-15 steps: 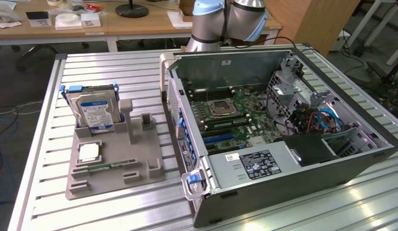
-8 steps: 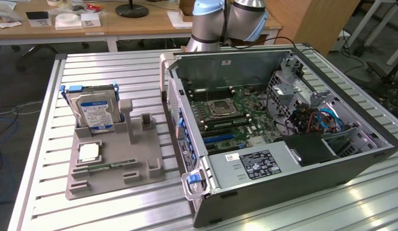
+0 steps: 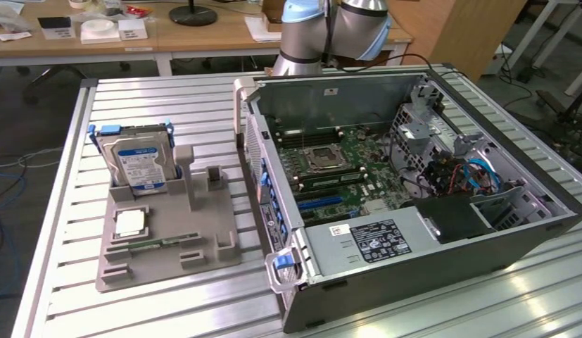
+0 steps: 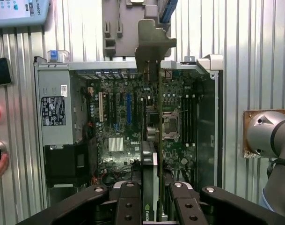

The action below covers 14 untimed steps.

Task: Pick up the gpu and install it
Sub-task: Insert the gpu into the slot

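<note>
1. Your gripper (image 4: 156,206) is pinching the gpu (image 4: 150,178). One black finger (image 4: 128,204) presses each flat side of the card, which stands edge-on between them.
2. From the fingers the card runs straight outward and ends in its silver bracket (image 4: 154,44), so the gripper holds the end opposite the bracket.
3. You are holding the card in the air over the open computer case (image 4: 210,117), looking straight down onto the motherboard (image 4: 116,122). It is not yet seated in the board.
4. In the wrist view the card's thin edge crosses just beside the processor socket (image 4: 169,124), between it and the blue slot (image 4: 128,108). The bracket end points at the case wall next to the gray holder (image 4: 123,23).
5. In the exterior view the case (image 3: 319,105) lies on its side on the slatted metal table (image 3: 159,98), with its motherboard (image 3: 352,162) and power supply (image 3: 375,239) exposed.
6. On the exterior view's left, just beside the case, the gray holder (image 3: 169,243) carries an upright hard drive (image 3: 136,163), a processor chip (image 3: 129,224) and a memory stick (image 3: 157,246).
7. The arm (image 3: 333,28) rises from behind the case at the table's far edge.
</note>
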### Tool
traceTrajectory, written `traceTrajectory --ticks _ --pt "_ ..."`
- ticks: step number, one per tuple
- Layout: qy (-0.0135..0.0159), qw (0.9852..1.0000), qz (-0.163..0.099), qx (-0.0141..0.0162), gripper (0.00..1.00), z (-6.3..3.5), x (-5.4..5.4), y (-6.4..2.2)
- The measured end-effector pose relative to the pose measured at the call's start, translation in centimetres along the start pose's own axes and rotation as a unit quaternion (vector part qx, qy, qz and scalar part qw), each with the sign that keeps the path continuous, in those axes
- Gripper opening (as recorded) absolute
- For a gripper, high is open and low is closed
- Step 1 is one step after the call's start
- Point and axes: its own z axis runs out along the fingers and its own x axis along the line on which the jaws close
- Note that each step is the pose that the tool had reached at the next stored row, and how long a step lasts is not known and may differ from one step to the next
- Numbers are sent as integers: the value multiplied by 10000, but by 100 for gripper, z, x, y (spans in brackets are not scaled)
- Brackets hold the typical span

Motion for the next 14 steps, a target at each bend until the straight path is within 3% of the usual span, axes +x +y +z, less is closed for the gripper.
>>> traceTrajectory --ticks 14 --pt "-4 10000 0 0 27 254 8 -94"
